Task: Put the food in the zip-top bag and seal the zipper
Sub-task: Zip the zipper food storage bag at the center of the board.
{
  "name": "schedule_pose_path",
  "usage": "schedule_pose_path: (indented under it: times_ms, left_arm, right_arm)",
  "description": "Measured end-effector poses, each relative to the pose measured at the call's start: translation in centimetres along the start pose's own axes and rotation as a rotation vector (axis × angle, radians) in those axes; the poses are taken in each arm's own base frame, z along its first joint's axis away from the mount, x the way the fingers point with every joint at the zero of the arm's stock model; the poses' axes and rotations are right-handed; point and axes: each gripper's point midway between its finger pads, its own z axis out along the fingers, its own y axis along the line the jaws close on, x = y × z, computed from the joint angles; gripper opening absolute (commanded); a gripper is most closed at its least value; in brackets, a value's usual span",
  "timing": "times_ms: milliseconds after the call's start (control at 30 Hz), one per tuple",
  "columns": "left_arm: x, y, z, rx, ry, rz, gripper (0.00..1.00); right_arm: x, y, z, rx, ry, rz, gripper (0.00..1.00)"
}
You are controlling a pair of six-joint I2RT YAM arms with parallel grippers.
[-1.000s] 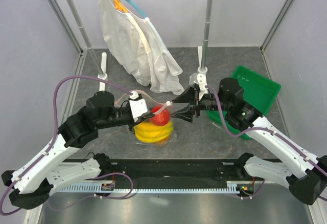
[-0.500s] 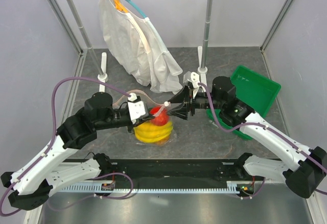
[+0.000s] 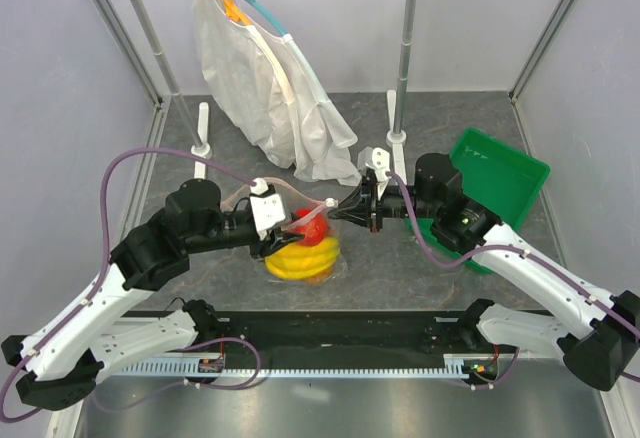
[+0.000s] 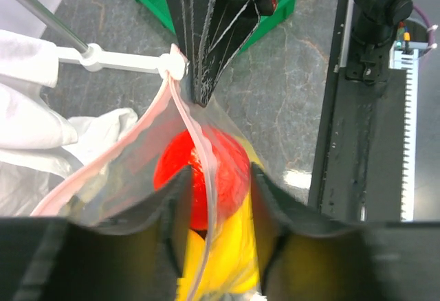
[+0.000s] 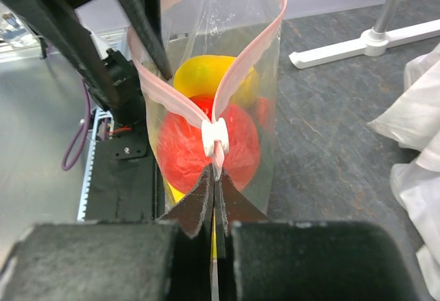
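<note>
The clear zip-top bag (image 3: 318,250) stands mid-table with the food inside: a red piece (image 3: 312,228) above a yellow banana bunch (image 3: 298,258). My right gripper (image 3: 337,209) is shut on the pinkish zipper (image 5: 242,64), just below its white slider (image 5: 214,137). In the right wrist view its fingertips (image 5: 214,177) pinch the strip in front of the red food (image 5: 177,151). My left gripper (image 4: 220,172) is open. The zipper strip (image 4: 194,135) runs loosely between its fingers, over the red piece (image 4: 228,151) and the yellow piece (image 4: 230,256). The bag's mouth gapes behind the slider.
A green tray (image 3: 512,171) sits at the right behind my right arm. A white garment (image 3: 268,88) hangs from the rack at the back, whose post foot (image 3: 396,140) stands close behind the bag. The black base rail (image 4: 357,150) runs along the near edge.
My right gripper shut on the zipper end by the slider. My left gripper, shut on the strip before, has opened.
</note>
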Motion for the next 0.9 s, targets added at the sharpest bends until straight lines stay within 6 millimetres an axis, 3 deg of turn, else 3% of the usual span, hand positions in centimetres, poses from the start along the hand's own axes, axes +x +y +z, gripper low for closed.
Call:
schedule_pose_path:
  times_ms: [67,233,367,667,900]
  left_arm:
    - [-0.5,0.1,-0.1,0.001,0.001,-0.005,0.49]
    - [-4.1,1.1,-0.1,-0.002,-0.048,0.013,0.48]
    - [-5.8,1.3,1.0,0.040,-0.062,0.023,0.48]
    - [-4.1,1.7,5.2,0.117,0.032,0.008,0.50]
    - [-3.5,1.8,5.7,0.125,0.055,0.019,0.51]
  right_arm:
    - [-0.1,0.0,-0.3,0.010,0.002,-0.020,0.00]
    - [-0.1,-0.1,-0.7,0.027,0.009,-0.059,0.00]
    - [0.0,-0.2,-0.9,0.031,0.013,-0.083,0.00]
    - [-0.2,-0.3,-1.0,0.034,0.012,-0.122,0.00]
    - [-0.5,0.0,-1.2,0.031,0.003,-0.147,0.00]
